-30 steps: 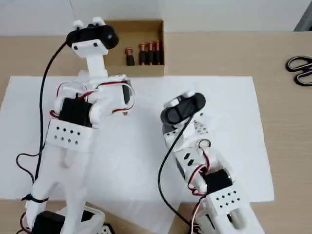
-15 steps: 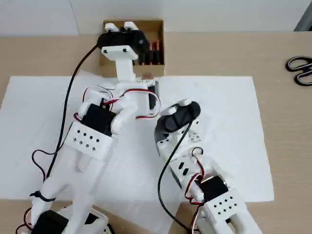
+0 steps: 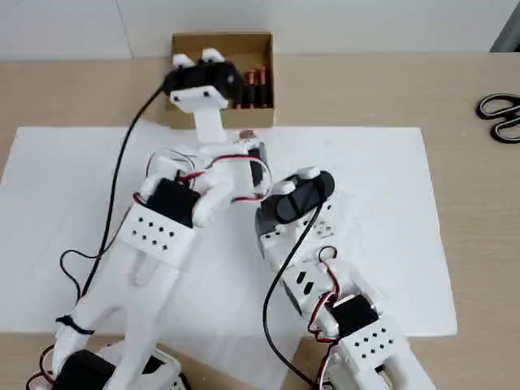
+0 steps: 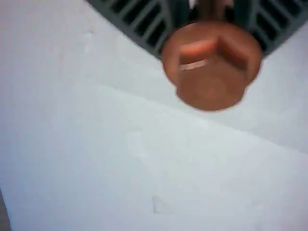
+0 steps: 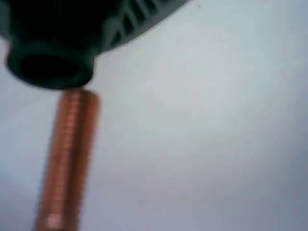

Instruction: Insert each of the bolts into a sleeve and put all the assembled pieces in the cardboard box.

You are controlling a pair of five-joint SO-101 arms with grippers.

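My left gripper (image 4: 211, 12) is shut on a copper bolt (image 4: 211, 67), whose round head faces the left wrist camera between grey jaws above the white paper. In the high view this gripper (image 3: 248, 150) hangs just in front of the cardboard box (image 3: 188, 45), with the bolt's head (image 3: 246, 134) showing at its tip. My right gripper (image 5: 72, 26) is shut on a black sleeve (image 5: 48, 65). The bolt's threaded shaft (image 5: 67, 159) reaches the rim of the sleeve's open mouth; I cannot tell whether it is inside. Several red-and-black assembled pieces (image 3: 252, 88) lie in the box's right part.
A white paper sheet (image 3: 390, 179) covers the middle of the wooden table (image 3: 366, 89). Scissors (image 3: 500, 114) lie at the far right edge. Both arms stand close together near the sheet's middle, and the left arm's cable (image 3: 118, 187) loops along its left side.
The left arm has swung right, from left of the box to its front edge, bringing the bolt toward the right arm. The right arm has edged slightly left.
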